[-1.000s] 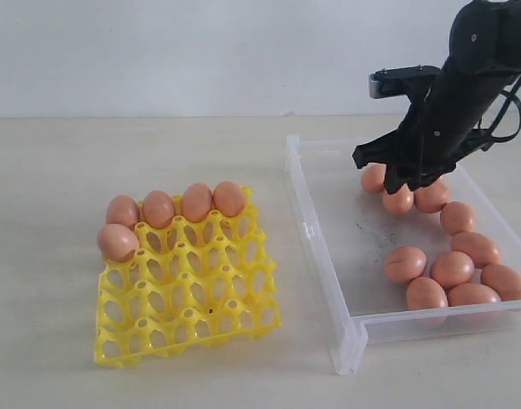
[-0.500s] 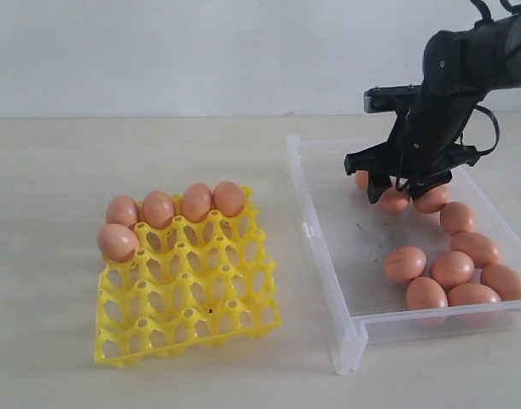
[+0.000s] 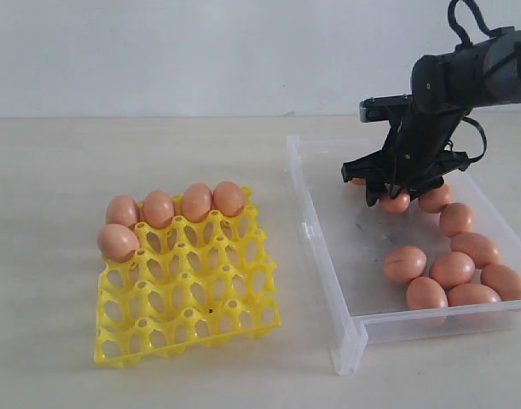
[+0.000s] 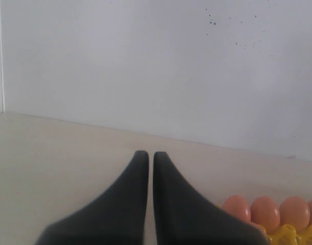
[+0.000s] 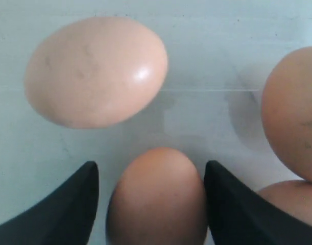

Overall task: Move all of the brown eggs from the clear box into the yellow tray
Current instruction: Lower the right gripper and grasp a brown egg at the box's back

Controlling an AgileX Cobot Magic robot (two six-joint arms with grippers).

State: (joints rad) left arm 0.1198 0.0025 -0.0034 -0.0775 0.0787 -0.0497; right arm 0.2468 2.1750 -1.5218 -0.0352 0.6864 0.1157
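A pale beige tabletop [image 3: 55, 341] fills the foreground; a plain white wall [image 3: 158, 51] rises behind it.

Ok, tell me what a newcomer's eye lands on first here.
The black right claw stands open astride one brown egg at the far end of the clear box. Left of the box in the exterior view, the bright yellow tray carries five eggs, four along its far edge.

This looks like a robotics lab or test room rather than a home. A black robot arm [image 3: 448, 85] reaches over a bare, pale table [image 3: 158, 366], with a blank white wall [image 3: 158, 51] beyond the jaws. A clear box [image 3: 354, 256] lies under them like a test prop, a yellow tray [image 3: 188, 281] off to one side.
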